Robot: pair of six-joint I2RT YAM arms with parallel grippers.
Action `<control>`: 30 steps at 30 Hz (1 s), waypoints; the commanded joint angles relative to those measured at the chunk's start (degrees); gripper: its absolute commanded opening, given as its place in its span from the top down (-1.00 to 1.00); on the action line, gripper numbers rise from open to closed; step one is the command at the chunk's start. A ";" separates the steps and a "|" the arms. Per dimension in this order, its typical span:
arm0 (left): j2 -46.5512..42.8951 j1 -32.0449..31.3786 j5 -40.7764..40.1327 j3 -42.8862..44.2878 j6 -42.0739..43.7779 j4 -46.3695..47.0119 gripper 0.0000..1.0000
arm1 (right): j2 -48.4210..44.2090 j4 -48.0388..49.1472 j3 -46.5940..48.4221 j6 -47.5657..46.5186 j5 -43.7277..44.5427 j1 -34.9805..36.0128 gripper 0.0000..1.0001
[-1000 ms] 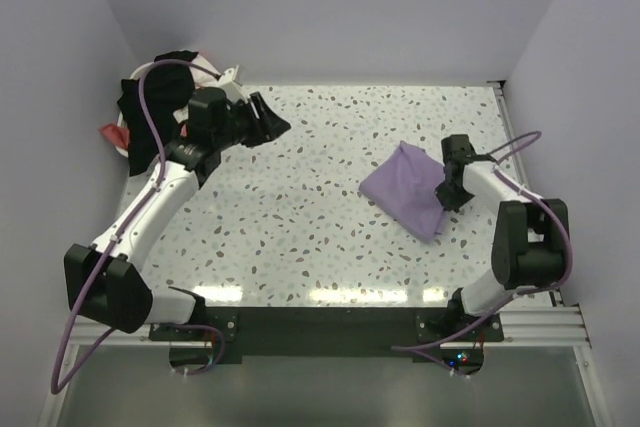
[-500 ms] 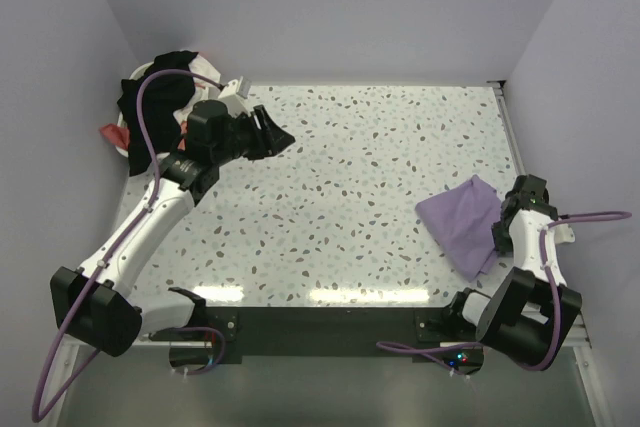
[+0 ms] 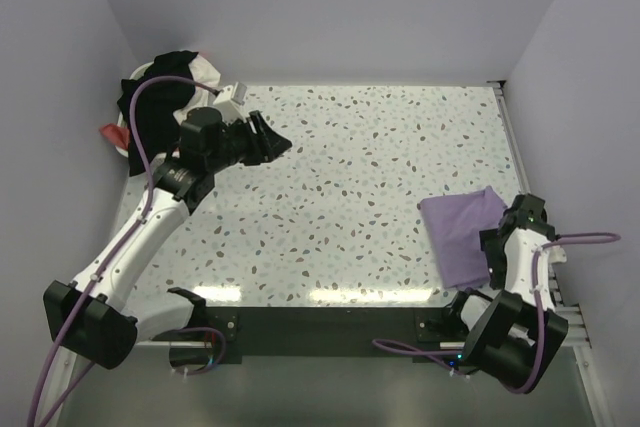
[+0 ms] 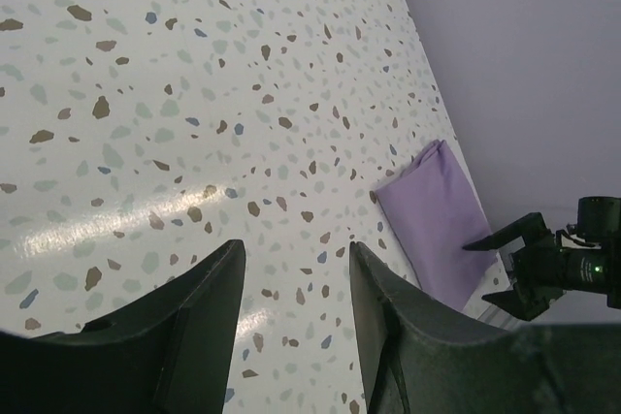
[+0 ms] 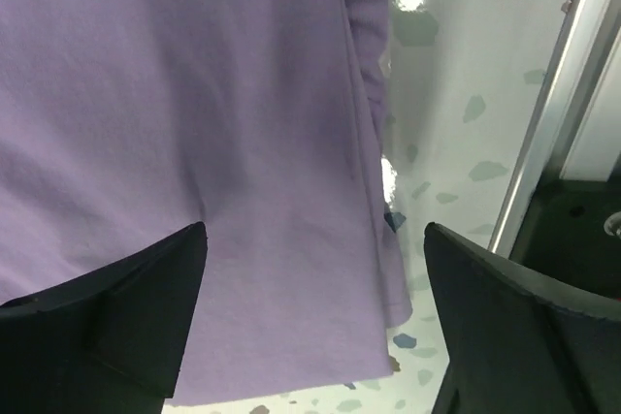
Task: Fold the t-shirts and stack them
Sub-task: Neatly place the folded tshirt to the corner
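**Lavender t-shirt brought to the near right corner and let go**

Since the earlier frame, the right tool (image 5: pixel 310 322) has drawn the lavender t-shirt (image 3: pixel 460 235) from mid-table to the near right corner of the table (image 3: pixel 350 172). Its jaws now stand wide apart over the cloth: released. The shirt lies folded and flat, just beside the right edge. The left tool (image 4: pixel 296 336) hangs empty with its jaws apart over the far left of the table, near the heap of remaining t-shirts (image 3: pixel 160 82). Judged step: the first folded shirt is placed and begins the stack. Next, you lift the right tool clear without snagging the cloth. You then send the left tool to draw a single shirt from the heap.
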 commanded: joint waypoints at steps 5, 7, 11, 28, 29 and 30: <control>-1.50 -0.24 -0.01 -1.48 1.40 1.32 -0.04 | -2.27 -5.78 10.15 -9.46 1.45 -0.27 -0.98; -1.42 -0.24 0.25 -1.75 1.14 1.93 -0.04 | -3.49 -4.90 11.74 -12.71 -1.89 -0.19 -0.98; -1.24 -0.32 0.34 -2.45 0.70 2.72 -0.04 | -5.26 4.48 10.17 -15.98 -10.24 1.12 -0.98; 2.89 -0.32 -0.89 -1.31 1.05 3.16 -0.04 | 17.76 23.22 4.02 1.94 -9.90 11.68 -0.98; 3.15 -0.32 -0.72 -1.14 1.14 3.16 -0.04 | 18.29 24.01 3.75 2.56 -9.37 11.59 -0.98; 3.24 -0.32 -0.89 -1.05 1.14 3.25 -0.04 | 19.08 24.37 3.58 3.52 -9.11 11.50 -0.98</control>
